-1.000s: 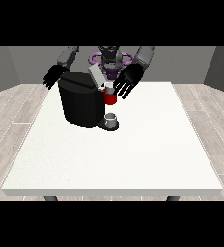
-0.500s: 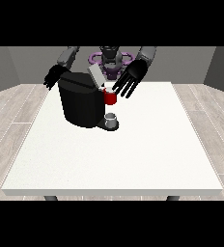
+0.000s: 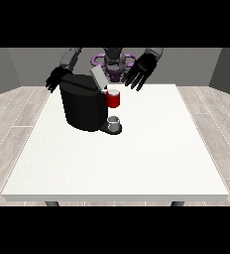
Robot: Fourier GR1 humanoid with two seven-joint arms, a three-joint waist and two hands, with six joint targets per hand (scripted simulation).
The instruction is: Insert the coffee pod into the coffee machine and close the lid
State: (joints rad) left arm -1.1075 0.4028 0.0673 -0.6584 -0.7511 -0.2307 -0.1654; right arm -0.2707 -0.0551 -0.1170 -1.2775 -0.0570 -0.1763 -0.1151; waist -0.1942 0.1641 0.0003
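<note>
— What is hard to see?
— The hand at the view's left (image 3: 54, 79), at ten o'clock of the one black coffee machine (image 3: 83, 101), is partly hidden behind it; I cannot tell how its fingers lie.
— And the other hand?
— The hand at the view's right (image 3: 139, 72) is spread open above the white surface (image 3: 137, 154), at two o'clock of a red thing at the machine (image 3: 113, 98). A grey thing (image 3: 114, 122) sits below.

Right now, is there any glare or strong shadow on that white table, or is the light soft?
Front view: the light is soft and even; the white table shows no glare. The black coffee machine casts no visible shadow at its base, near a small grey thing. Both black hands, at the view's left and right, show little surface detail.
</note>
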